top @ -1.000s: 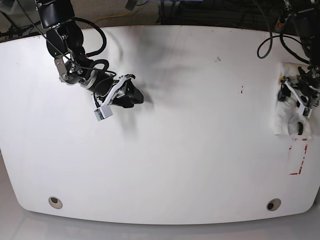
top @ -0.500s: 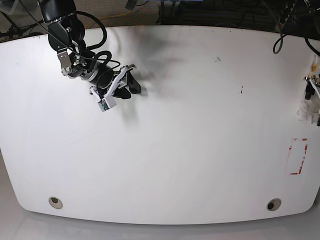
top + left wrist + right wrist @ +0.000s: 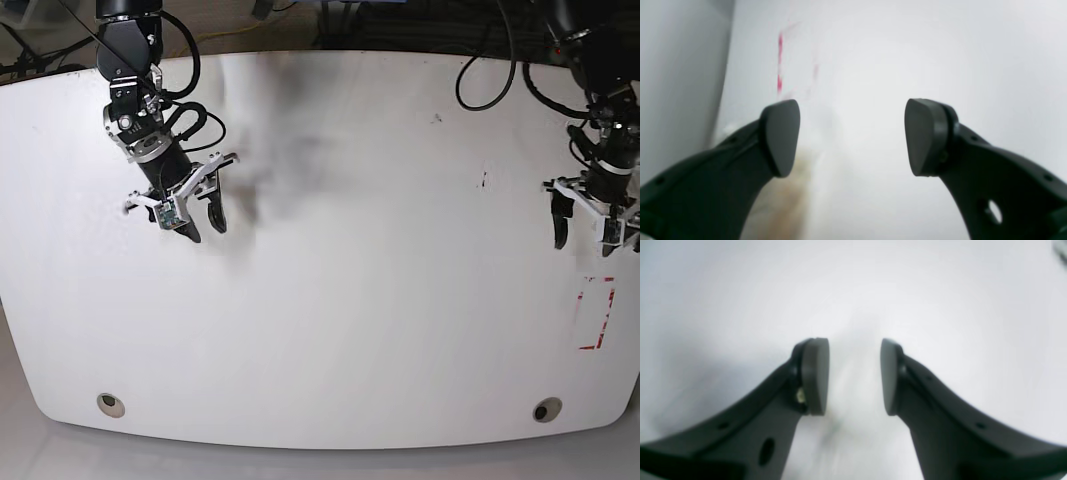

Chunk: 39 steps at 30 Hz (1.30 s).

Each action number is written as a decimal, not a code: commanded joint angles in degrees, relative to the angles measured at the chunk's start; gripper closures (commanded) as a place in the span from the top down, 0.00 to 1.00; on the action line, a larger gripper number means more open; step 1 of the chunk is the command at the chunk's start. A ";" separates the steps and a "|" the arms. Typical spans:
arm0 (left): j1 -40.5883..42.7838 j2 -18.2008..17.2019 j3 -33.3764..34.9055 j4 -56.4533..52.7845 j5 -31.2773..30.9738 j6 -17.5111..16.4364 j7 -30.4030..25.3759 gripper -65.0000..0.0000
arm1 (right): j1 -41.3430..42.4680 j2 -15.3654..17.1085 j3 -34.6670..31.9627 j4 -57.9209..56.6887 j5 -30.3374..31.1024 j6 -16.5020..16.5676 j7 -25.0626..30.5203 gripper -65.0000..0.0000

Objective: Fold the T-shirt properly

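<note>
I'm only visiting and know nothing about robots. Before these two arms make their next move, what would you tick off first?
1. T-shirt in sight: cannot tell. It may be what shows by the table edge in the left wrist view, but that is too blurred to say.
2. Left gripper free: ok. Its jaws stand wide apart with nothing between them.
3. Right gripper free: ok. Its jaws stand apart, with a narrower gap, and hold nothing.
4. Arms clear of each other: ok. In the base view they hang at opposite ends of the table.
5. Red marking uncovered: ok. It lies bare near the left gripper.
6. Pale blur by the table edge in the left wrist view: cannot tell what it is.
</note>
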State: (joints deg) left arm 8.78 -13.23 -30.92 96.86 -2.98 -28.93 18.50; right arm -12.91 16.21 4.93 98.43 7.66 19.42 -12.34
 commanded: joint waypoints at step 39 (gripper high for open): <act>58.70 18.29 16.37 -6.27 -0.05 13.15 -22.06 0.63 | -53.42 -2.36 3.99 -11.53 6.36 -0.39 27.15 0.37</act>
State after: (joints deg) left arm 66.89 6.52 -14.57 93.84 -2.55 -15.59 -2.13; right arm -65.41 12.40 11.03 90.13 13.72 18.48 13.80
